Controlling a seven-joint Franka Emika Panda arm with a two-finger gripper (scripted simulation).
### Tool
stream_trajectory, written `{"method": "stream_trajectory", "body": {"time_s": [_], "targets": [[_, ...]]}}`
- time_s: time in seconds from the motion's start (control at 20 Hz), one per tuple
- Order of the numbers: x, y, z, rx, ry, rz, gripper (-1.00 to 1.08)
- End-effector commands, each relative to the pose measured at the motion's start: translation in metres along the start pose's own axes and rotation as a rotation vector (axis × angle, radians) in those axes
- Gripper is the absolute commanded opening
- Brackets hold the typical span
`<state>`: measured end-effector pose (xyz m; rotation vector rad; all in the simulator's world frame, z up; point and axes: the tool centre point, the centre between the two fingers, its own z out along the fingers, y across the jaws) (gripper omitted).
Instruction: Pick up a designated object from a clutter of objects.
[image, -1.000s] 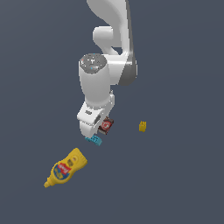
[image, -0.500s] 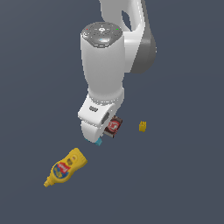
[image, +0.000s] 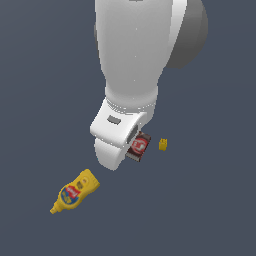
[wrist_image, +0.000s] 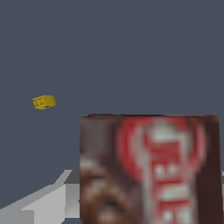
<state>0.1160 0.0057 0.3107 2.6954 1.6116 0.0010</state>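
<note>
Dark box (image: 139, 146), red-white label, sits at gripper (image: 131, 146), close against wrist camera (wrist_image: 148, 168). Fingers hidden; clamped or not, cannot tell. Risk: shallow or off-centre pinch lets box tilt, slip out. Mustard bottle (image: 74, 191), yellow block (image: 163, 144) apart.

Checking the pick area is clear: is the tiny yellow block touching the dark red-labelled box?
Apart. The exterior view shows bare floor between the tiny yellow block and the dark brown, red-labelled box; the wrist view shows a gap too.

No lettering is legible on the box (wrist_image: 148, 168).
</note>
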Motion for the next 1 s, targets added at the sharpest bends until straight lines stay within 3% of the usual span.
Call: {"method": "stream_trajectory", "body": {"time_s": [0.0,0.95], "targets": [[0.008,0.005,-0.012,0.001,0.0,0.0,-1.0],[0.031,0.022,-0.044,0.001,0.0,0.0,-1.0]]}}
